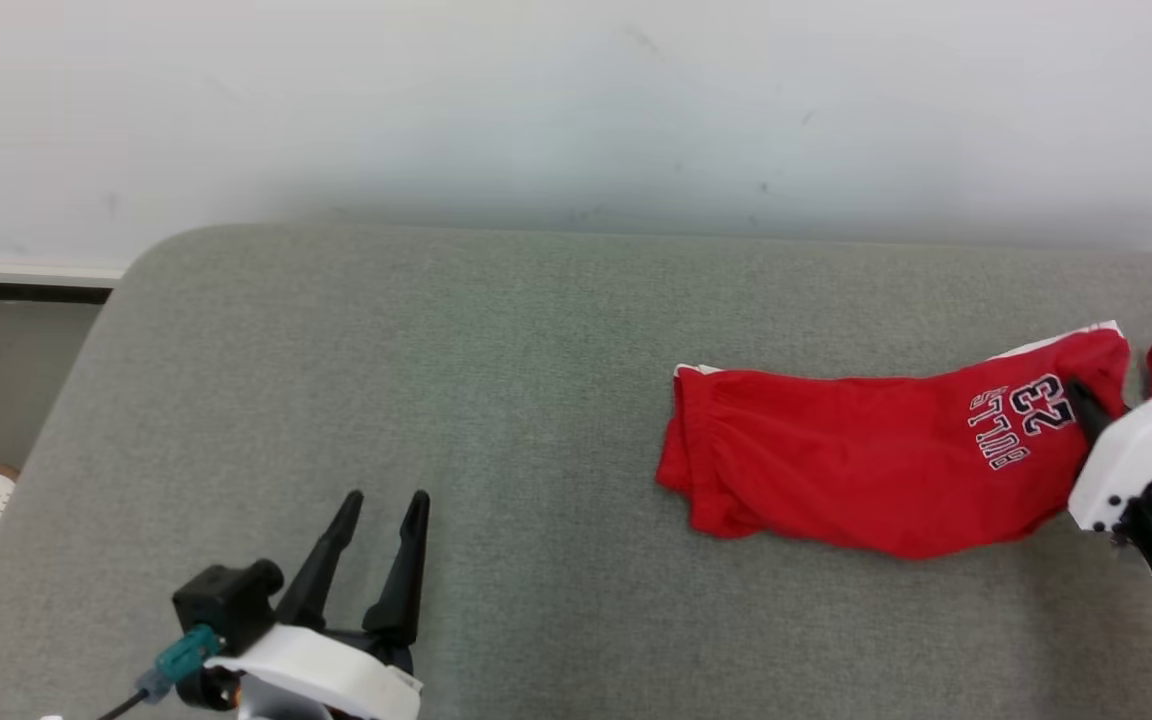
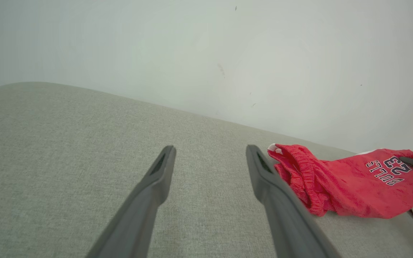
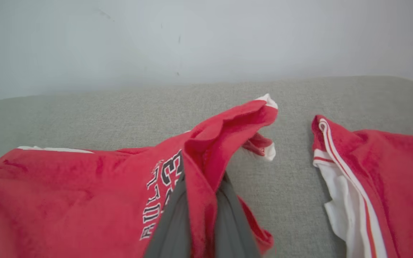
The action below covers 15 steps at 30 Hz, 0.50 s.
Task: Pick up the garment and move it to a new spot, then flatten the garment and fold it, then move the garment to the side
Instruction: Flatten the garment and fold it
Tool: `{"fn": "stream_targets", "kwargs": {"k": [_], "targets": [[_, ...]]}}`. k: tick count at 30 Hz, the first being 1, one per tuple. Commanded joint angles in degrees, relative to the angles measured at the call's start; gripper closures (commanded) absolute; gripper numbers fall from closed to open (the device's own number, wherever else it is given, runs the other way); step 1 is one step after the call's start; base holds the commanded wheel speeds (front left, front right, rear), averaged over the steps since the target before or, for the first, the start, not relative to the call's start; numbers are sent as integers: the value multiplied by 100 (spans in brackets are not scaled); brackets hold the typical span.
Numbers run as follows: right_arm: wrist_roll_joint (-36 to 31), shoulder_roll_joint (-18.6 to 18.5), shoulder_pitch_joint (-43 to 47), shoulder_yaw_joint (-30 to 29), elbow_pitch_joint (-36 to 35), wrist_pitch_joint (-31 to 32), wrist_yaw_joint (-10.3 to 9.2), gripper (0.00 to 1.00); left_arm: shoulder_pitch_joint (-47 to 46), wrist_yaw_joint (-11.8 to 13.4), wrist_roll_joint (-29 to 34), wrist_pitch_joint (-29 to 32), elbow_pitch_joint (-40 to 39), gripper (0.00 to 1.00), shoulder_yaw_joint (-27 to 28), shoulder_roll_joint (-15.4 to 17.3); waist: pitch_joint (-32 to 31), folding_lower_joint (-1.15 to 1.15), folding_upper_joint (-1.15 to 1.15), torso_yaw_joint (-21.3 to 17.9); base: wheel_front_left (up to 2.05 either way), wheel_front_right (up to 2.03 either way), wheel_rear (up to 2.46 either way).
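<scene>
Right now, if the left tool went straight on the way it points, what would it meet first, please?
Probably bare grey cushion, then the white wall behind; depth is unclear. The left tool stands open, and the red shorts lie off to its right, outside that line.

Left gripper (image 1: 387, 497) open and free; right gripper (image 3: 203, 181) pinched on the shorts (image 3: 66, 193).
The left gripper sits low on the left in the head view. Its two dark fingers (image 1: 336, 545) are spread apart and point up, with nothing between them. The white left wrist (image 1: 321, 675) is at the bottom edge. The right gripper comes in from the far right and leans to the left. Its two fingers are pressed close together with a fold of red cloth between them. The white right wrist (image 1: 1131, 450) sits just behind.
</scene>
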Motion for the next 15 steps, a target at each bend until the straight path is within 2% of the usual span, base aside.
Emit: {"fn": "stream_targets", "kwargs": {"k": [1,15], "targets": [[-107,54,-161,156,-35,72,-1,100,114,-8,84,-6,48,0,26,-38,-63,1,0,91,0,0,0],[-372,762,-411,1171,151,632,-1,100,229,-101,169,-7,324,0,57,-373,-397,1,0,804,0,0,0]]}}
